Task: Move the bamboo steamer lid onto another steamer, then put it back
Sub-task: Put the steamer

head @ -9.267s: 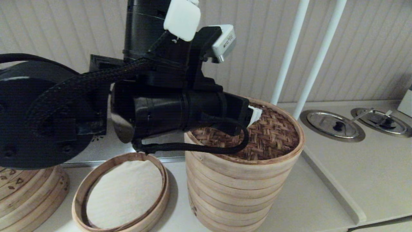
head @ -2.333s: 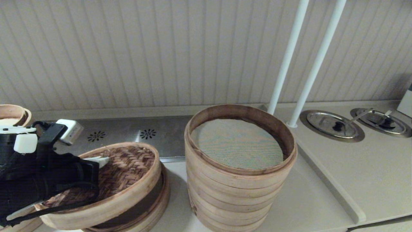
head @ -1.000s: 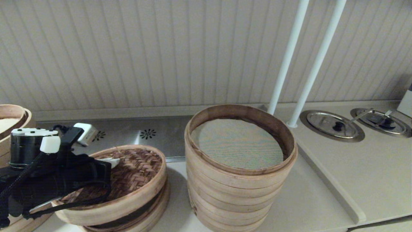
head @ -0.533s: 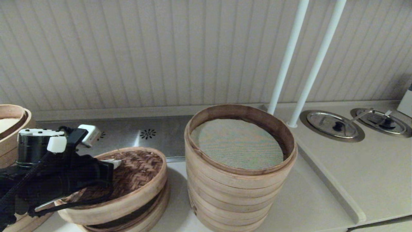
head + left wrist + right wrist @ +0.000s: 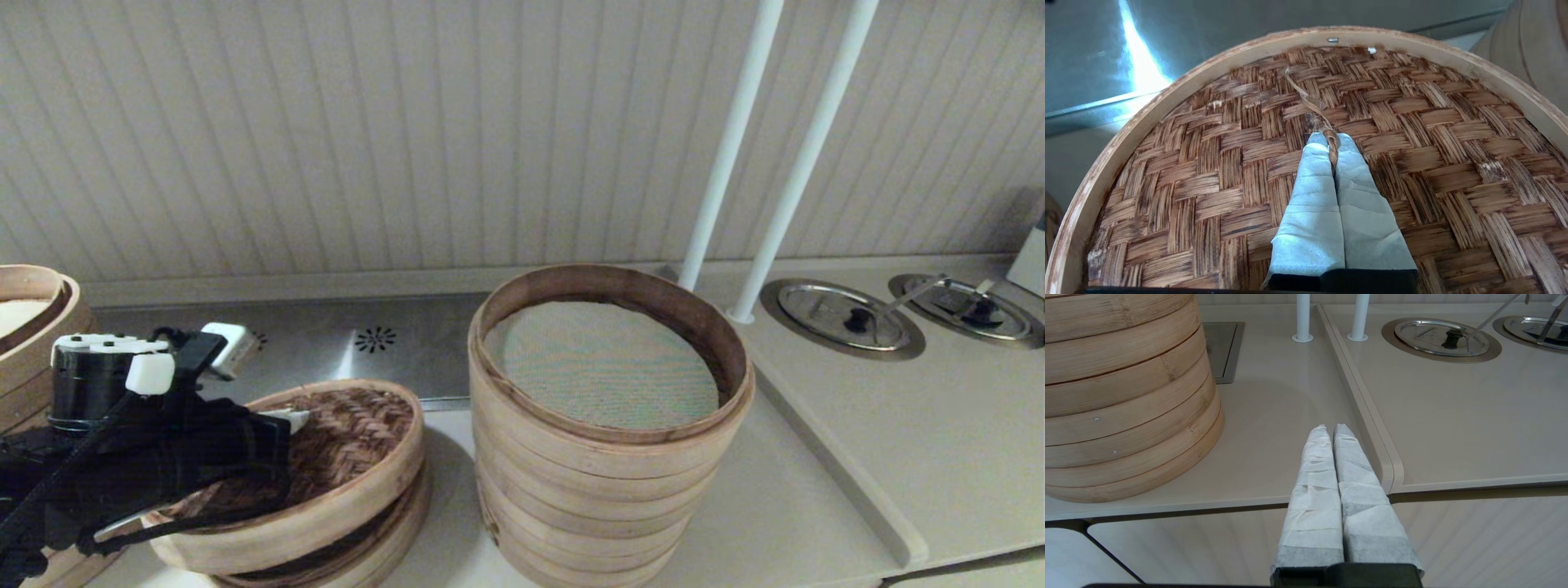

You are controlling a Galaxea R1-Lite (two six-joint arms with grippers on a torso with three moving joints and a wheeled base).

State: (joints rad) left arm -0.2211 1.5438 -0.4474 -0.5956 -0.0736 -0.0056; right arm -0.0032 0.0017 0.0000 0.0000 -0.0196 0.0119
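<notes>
The bamboo steamer lid [image 5: 343, 457], with its dark woven top [image 5: 1412, 122] and pale rim, hangs tilted just over a low ring tray [image 5: 384, 543] at the front left. My left gripper [image 5: 1330, 136] is shut on the twisted cord handle at the middle of the lid, and its white-wrapped fingers [image 5: 286, 418] lie on the weave. The tall steamer stack [image 5: 604, 490] stands uncovered in the middle, showing its grey-green mesh liner [image 5: 600, 363]. My right gripper [image 5: 1331, 428] is shut on nothing, low at the counter's front edge beside the stack [image 5: 1122, 396].
Another bamboo stack [image 5: 28, 327] stands at the far left behind my left arm. Two white poles [image 5: 767, 163] rise behind the tall stack. Two round metal lids [image 5: 845, 318] are set into the raised counter at the right. A raised counter edge [image 5: 841, 482] runs along the right.
The left gripper has carried the lid from the tall stack over to the low ring tray. In the last second the lid has sunk a little lower over that tray.
</notes>
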